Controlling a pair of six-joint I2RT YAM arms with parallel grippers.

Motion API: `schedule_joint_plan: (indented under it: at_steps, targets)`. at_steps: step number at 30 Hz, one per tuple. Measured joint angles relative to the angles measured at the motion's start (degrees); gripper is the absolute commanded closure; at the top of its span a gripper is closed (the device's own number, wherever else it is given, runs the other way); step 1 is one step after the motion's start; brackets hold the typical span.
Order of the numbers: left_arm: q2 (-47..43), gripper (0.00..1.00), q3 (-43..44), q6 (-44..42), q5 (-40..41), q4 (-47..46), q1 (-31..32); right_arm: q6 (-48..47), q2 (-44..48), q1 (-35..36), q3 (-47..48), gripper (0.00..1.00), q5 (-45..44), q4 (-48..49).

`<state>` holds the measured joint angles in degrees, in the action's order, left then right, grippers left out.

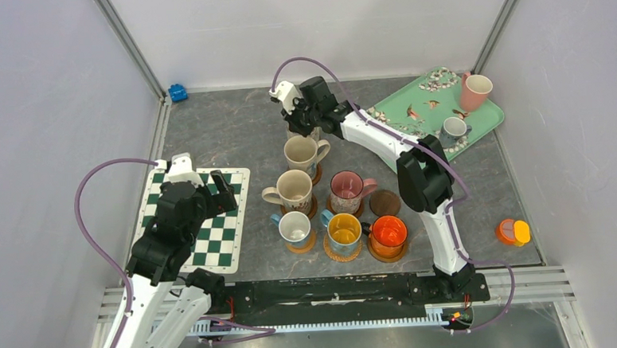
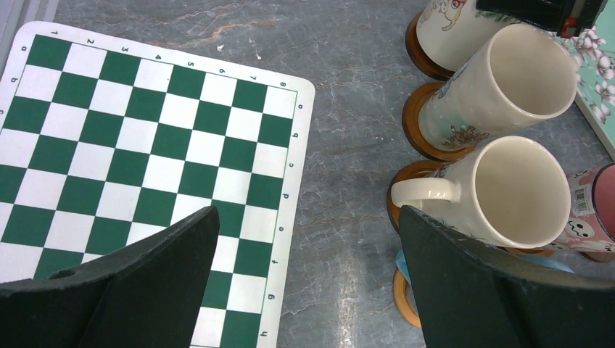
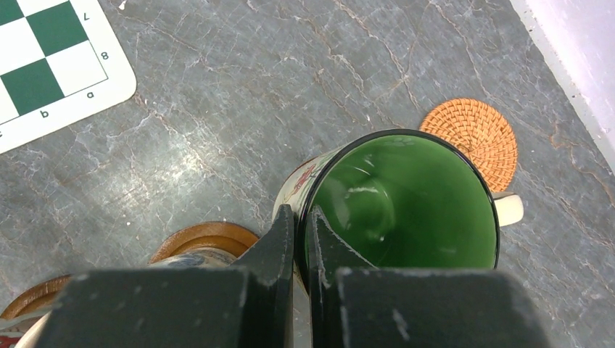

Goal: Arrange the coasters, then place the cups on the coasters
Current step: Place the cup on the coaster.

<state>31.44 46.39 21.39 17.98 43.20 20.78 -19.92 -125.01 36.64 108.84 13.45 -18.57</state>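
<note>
A cup with a green inside (image 3: 406, 196) has my right gripper (image 3: 301, 217) shut on its rim, one finger inside and one outside. It stands at the far end of the cup rows, over a wooden coaster (image 2: 420, 51); I cannot tell if it rests on it. A woven rattan coaster (image 3: 469, 134) lies bare just beyond it. Two cream cups (image 1: 304, 153) (image 1: 294, 189), a pink speckled cup (image 1: 346, 190), a small pale cup (image 1: 295, 228), a blue cup with yellow inside (image 1: 345, 232) and an orange cup (image 1: 388, 233) sit on coasters. One brown coaster (image 1: 385, 203) is bare. My left gripper (image 2: 308, 217) hangs open at the mat's edge.
The green-white checkered mat (image 1: 212, 227) lies at the left. A mint floral tray (image 1: 413, 105) at the back right carries a pink cup (image 1: 475, 92) and a small pale cup (image 1: 454, 128). An orange lidded item (image 1: 513, 231) lies near the right wall, a blue object (image 1: 177, 91) in the far corner.
</note>
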Motion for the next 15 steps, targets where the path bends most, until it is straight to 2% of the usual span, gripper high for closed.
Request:
schedule_joint_plan:
  at_steps: [15]
  targets:
    - [0.00, 0.00, -0.28, 0.00, 0.02, 0.00, 0.00, 0.09, -0.61, -0.04, 0.33, 1.00, 0.26, 0.39]
